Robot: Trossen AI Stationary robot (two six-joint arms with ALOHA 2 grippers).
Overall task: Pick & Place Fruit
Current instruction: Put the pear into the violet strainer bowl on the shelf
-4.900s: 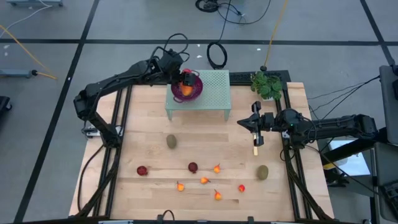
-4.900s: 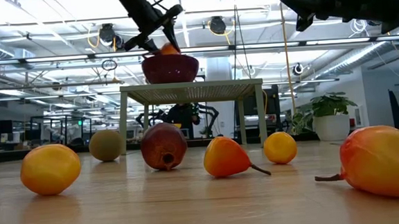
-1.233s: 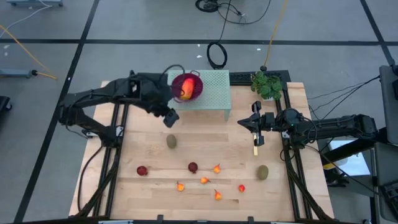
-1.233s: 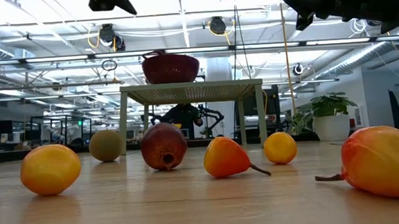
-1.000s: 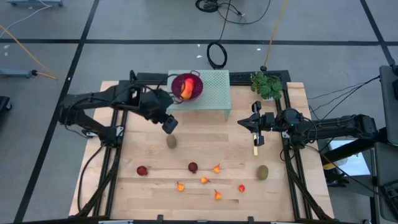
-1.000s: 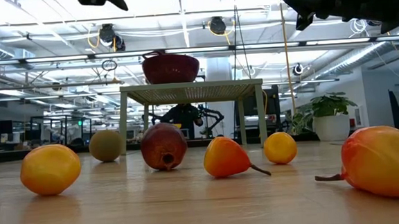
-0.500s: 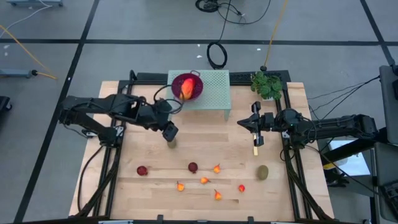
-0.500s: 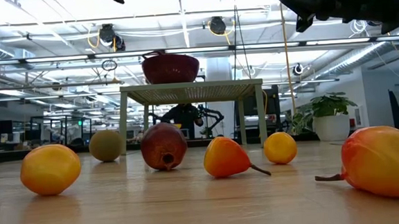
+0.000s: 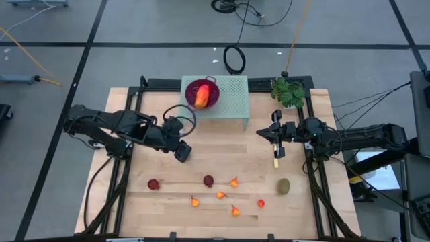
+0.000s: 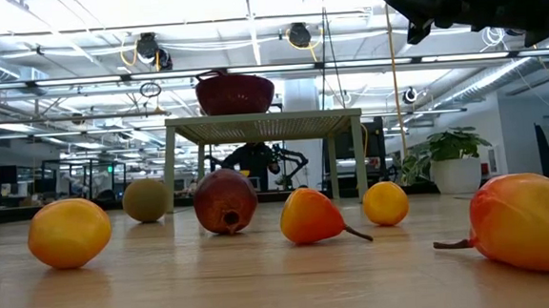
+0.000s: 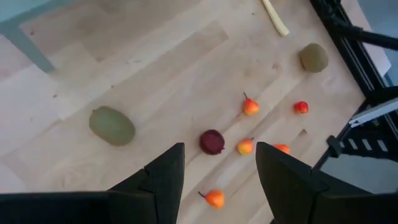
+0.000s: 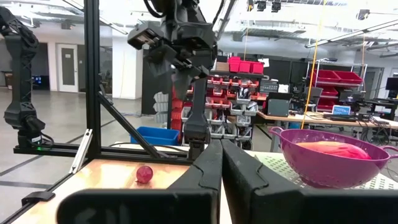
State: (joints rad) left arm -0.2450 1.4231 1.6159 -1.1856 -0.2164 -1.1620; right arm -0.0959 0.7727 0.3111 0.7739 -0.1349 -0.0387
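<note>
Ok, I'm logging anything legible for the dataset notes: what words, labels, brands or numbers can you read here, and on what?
None can be read: no lettering shows on the fruit, the purple bowl, the green stand, the table or the arms.
Red storage bins in the room: any labels are too small to read.

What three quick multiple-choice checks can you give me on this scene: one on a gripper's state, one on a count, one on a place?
1. The left gripper is: A shut on a fruit; B open and empty; C shut with nothing in it.
2. Dark red balls on the table: A one; B four; C two.
3. The red-orange oblong fruit lies: A in the purple bowl on the green stand; B loose on the table; C in the left gripper.

1 B: its wrist view shows spread fingers with nothing between them.
2 C: the high view shows two.
3 A: from above it sits inside the bowl.
</note>
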